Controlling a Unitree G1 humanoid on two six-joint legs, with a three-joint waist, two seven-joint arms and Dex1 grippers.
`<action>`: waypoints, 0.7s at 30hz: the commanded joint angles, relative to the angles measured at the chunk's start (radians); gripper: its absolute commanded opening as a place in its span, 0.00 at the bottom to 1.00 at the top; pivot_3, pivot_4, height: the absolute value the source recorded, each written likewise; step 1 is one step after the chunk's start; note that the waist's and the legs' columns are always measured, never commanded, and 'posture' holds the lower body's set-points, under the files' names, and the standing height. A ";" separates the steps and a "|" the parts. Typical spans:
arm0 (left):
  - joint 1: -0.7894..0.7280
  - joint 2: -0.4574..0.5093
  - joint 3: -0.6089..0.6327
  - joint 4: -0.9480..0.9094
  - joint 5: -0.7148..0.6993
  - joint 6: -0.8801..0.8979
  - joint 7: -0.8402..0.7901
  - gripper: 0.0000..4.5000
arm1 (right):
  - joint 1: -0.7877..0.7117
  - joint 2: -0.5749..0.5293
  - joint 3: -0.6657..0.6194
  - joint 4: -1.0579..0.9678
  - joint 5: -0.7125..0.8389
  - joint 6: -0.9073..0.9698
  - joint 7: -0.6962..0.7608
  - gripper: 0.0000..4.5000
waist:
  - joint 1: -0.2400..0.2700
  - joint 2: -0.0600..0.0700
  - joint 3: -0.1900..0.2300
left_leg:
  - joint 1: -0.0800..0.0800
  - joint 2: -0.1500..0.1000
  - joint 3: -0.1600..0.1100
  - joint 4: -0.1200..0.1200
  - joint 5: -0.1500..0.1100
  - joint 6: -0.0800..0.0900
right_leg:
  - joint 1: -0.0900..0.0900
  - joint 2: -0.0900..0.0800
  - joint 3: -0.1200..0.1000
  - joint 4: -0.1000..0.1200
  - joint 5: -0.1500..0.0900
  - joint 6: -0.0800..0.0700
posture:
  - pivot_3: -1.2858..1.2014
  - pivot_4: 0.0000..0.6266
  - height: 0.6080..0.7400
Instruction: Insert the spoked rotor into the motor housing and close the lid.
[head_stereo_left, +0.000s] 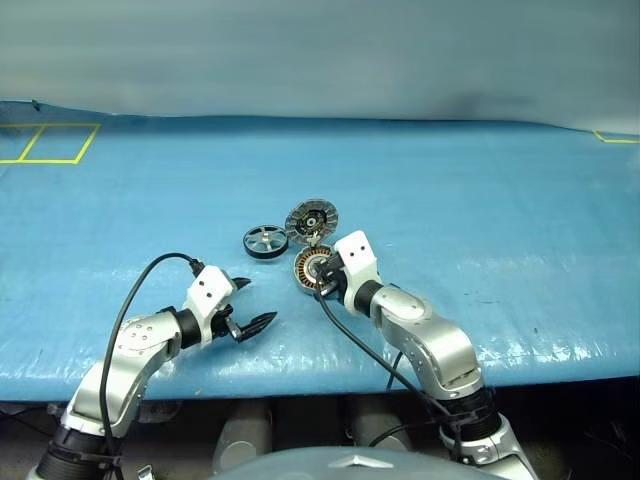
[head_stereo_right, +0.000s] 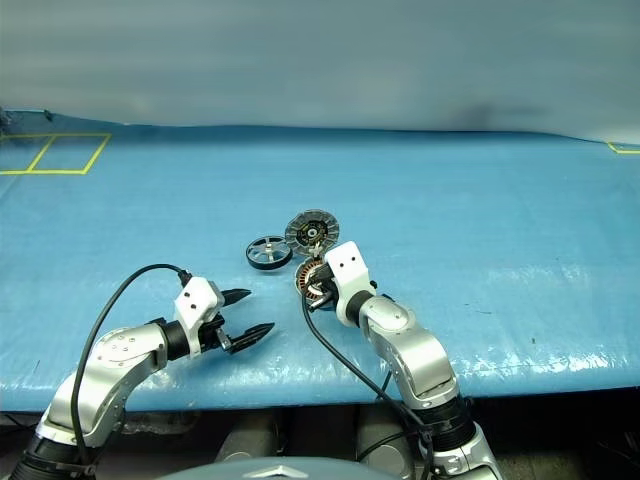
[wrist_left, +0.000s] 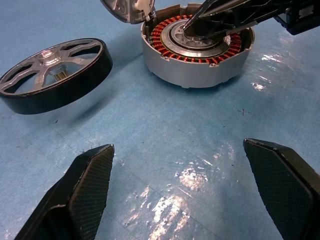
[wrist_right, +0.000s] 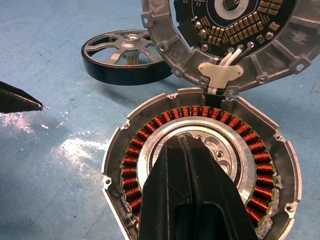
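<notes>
The spoked rotor (head_stereo_left: 265, 241), black-rimmed with silver spokes, lies flat on the blue table left of the motor housing (head_stereo_left: 310, 270). The housing is a silver cup ringed with copper windings (wrist_right: 260, 150). Its hinged lid (head_stereo_left: 311, 220) stands tilted open behind it, ribbed inner face and dark centre (wrist_right: 225, 30) showing. My right gripper (wrist_right: 181, 139) is shut, with its tips pressed down onto the housing's silver centre. My left gripper (head_stereo_left: 256, 303) hovers open near the table's front edge, short of the rotor (wrist_left: 55, 75) and the housing (wrist_left: 197, 55), with nothing between its fingers.
A blue sheet covers the table (head_stereo_left: 480, 220). Yellow tape squares (head_stereo_left: 50, 143) mark the far left and a yellow corner (head_stereo_left: 615, 138) the far right. The front edge (head_stereo_left: 320, 372) runs just below both arms. A black cable (head_stereo_left: 150, 275) loops over my left wrist.
</notes>
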 joint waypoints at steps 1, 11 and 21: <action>-0.001 0.002 0.020 -0.035 -0.006 -0.001 0.005 1.00 | 0.013 0.002 0.025 0.028 0.004 0.020 0.011 0.01 | 0.000 0.000 0.000 | 0.000 0.000 0.000 0.000 0.000 0.000 | 0.000 0.000 0.000 0.000 0.000 0.000 | 0.52 0.24 1.00; -0.002 0.000 0.016 -0.034 -0.007 -0.004 0.009 1.00 | 0.018 -0.001 0.009 0.050 0.002 0.031 0.005 0.01 | -0.001 -0.001 -0.001 | 0.001 0.000 0.000 0.000 0.000 0.000 | 0.001 0.000 0.000 0.000 0.000 0.000 | 0.52 0.24 1.00; -0.004 0.000 0.014 -0.031 -0.007 -0.005 0.009 1.00 | 0.009 -0.021 0.034 0.050 -0.019 0.102 -0.007 0.01 | -0.001 -0.001 -0.004 | 0.001 0.000 0.000 0.000 0.000 0.000 | 0.001 0.000 0.000 0.000 0.000 0.000 | 0.52 0.24 1.00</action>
